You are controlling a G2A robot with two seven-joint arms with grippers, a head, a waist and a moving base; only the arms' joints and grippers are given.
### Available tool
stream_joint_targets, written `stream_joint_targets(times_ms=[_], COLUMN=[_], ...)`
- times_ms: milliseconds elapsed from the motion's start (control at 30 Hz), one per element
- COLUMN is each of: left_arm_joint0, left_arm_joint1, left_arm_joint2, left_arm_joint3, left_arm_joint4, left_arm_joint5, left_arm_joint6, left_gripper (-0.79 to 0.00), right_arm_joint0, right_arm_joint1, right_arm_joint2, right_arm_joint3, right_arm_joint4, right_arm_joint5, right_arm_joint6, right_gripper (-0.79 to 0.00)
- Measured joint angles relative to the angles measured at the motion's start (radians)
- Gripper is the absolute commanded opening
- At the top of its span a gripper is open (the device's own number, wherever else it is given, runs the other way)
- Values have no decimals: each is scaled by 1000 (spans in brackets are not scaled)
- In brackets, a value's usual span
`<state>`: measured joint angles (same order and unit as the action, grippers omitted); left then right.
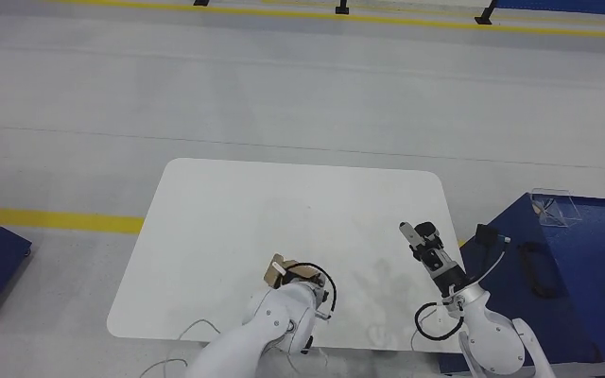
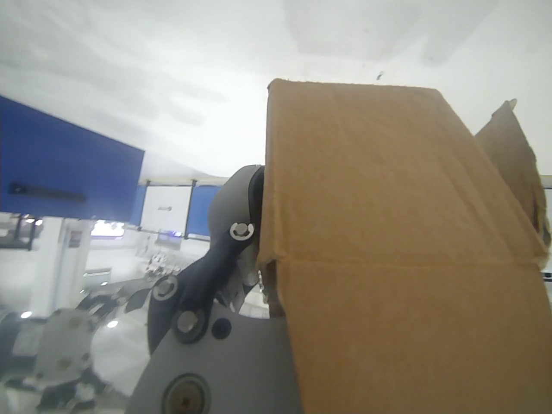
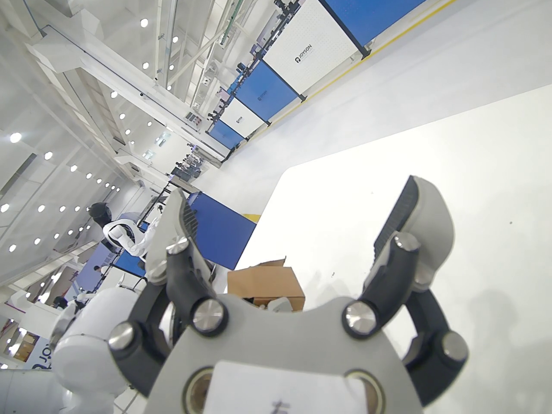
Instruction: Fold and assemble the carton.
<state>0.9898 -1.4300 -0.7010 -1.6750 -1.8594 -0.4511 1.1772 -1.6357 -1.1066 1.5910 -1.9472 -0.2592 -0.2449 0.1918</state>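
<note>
A small brown carton [image 1: 277, 270] is held just above the white table [image 1: 236, 217], near its front edge. My left gripper [image 1: 286, 276] is shut on it. In the left wrist view the carton [image 2: 388, 226] looms close, with one grey finger [image 2: 235, 204] pressed against its side and a flap sticking up at its far end; the other finger is hidden behind the cardboard. My right gripper [image 1: 417, 232] hovers over the table's right front part, well apart from the carton, and it is open [image 3: 297, 213] with nothing between its ribbed pads. Beyond that gripper, the carton [image 3: 267, 282] appears again.
A blue stand [image 1: 558, 274] flanks the table's right side, carrying a clear plastic holder [image 1: 556, 203] and black cables. Another blue object [image 1: 9, 255] sits at the far left. The table's back and left parts are bare white surface.
</note>
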Motion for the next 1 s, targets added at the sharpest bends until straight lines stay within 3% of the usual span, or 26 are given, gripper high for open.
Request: stream_joint_targets(times_ms=[233, 267, 300, 333, 500, 633, 767, 867, 900, 1000], left_arm_joint0=[-87, -92, -99, -104, -124, -108, -35, 81, 135, 258], left_arm_joint1=[-62, -69, -79, -86, -115, -117, -84, -43, -25, 18], left_arm_joint2=[48, 53, 57, 60, 68, 44, -17, -77, -96, -139], left_arm_joint3=[223, 248, 277, 297, 351, 269, 57, -184, -278, -437], left_arm_joint4=[-21, -30, -47, -56, -61, -31, 97, 237, 282, 343], left_arm_joint5=[-86, -86, -85, -82, -63, -53, -4, 108, 183, 469], left_arm_joint6=[48, 44, 38, 30, -13, -14, 28, 7, -28, -174], left_gripper=[-785, -733, -446, 0, 0, 0, 0, 0, 0, 0], right_arm_joint0=[0, 0, 0, 0, 0, 0, 0, 0, 0, 0], right_arm_joint1=[0, 0, 0, 0, 0, 0, 0, 0, 0, 0], right_arm_joint2=[0, 0, 0, 0, 0, 0, 0, 0, 0, 0], right_arm_joint3=[0, 0, 0, 0, 0, 0, 0, 0, 0, 0], right_arm_joint4=[0, 0, 0, 0, 0, 0, 0, 0, 0, 0], right_arm_joint5=[0, 0, 0, 0, 0, 0, 0, 0, 0, 0], right_arm_joint6=[0, 0, 0, 0, 0, 0, 0, 0, 0, 0], right_gripper=[0, 0, 0, 0, 0, 0, 0, 0, 0, 0])
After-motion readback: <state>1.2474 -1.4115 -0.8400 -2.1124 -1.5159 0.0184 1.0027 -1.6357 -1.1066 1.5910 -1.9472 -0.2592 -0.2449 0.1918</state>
